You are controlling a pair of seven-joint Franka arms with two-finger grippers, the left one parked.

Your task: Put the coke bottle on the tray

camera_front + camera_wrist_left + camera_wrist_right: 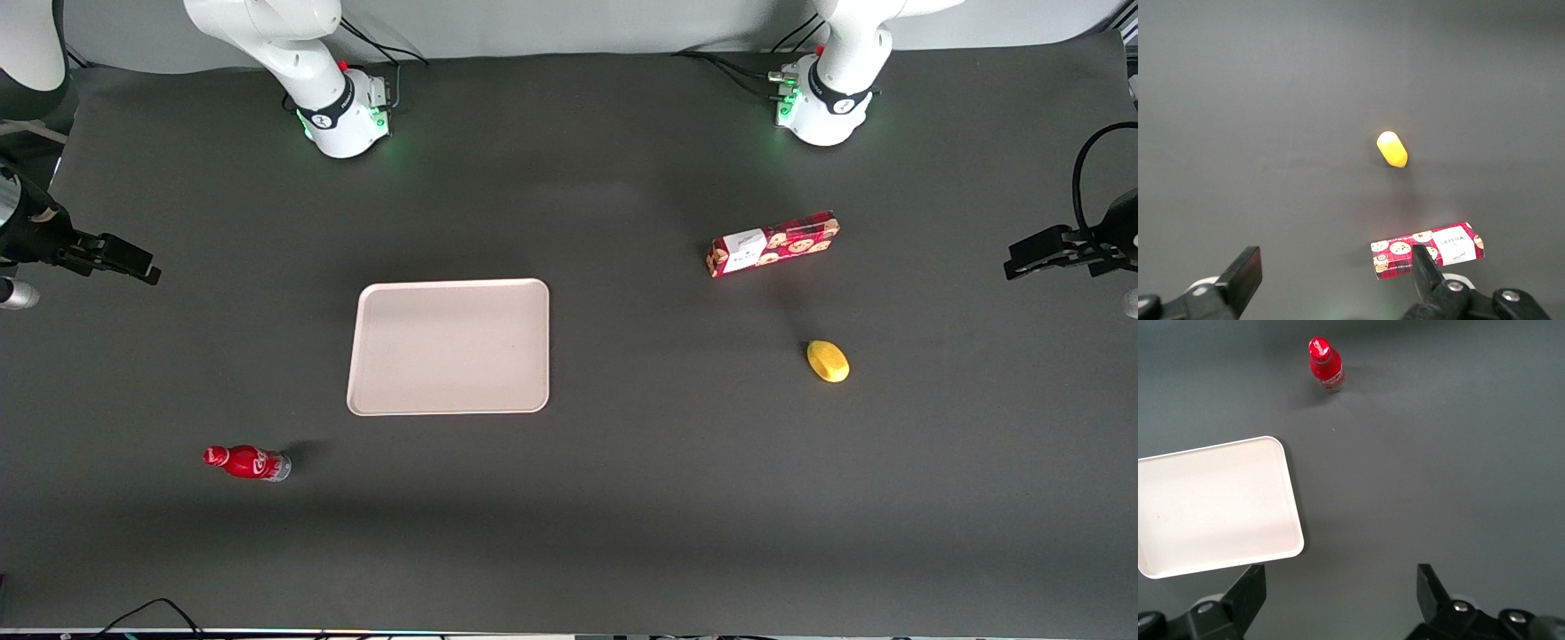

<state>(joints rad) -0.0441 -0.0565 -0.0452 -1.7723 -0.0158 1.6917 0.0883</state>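
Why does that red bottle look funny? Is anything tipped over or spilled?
Nothing is spilled or broken. The bottle stands upright on the table, apart from the tray, nearer the front camera; it only looks tilted from above. The open gripper hangs high over the table, near the tray, holding nothing.

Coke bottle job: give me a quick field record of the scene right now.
coke bottle: standing on the table, nearer the front camera than the tray, apart from it
tray: bare, mid-table
gripper: open, empty, raised above the table near the tray's edge
cookie box, yellow object: toward the parked arm's end
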